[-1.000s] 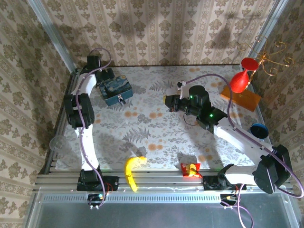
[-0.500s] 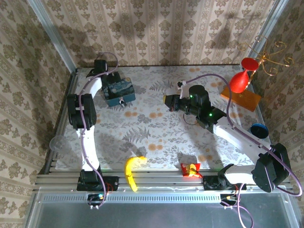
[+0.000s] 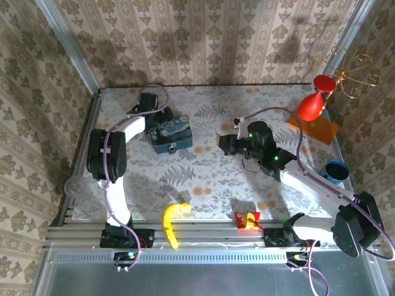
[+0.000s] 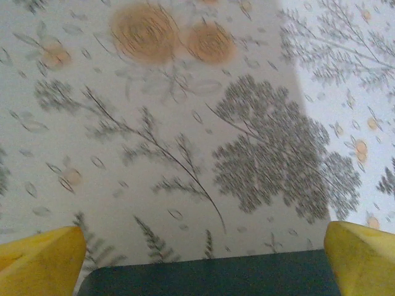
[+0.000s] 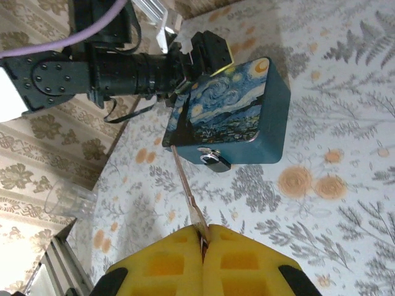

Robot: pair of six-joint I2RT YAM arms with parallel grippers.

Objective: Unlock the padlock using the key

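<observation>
**Two grippers, one small lock lined up**

The left gripper (image 4: 202,262) is open at the tin box (image 5: 237,114) near the worktop's (image 3: 203,182) rear-left corner, likely to steady it. The padlock (image 5: 213,161) hangs on the box's front. It faces the right gripper (image 5: 202,232), whose closed fingers pinch the key (image 5: 185,185), tip still well away from the lock.

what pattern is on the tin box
The tin box shows a blue swirling night-sky painting, yellow stars; best in right wrist view.

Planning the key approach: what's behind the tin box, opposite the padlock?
The left end effector sits behind the tin box, its fingers open at the box's far end. The box's rear face is hidden from the right wrist camera.
</observation>
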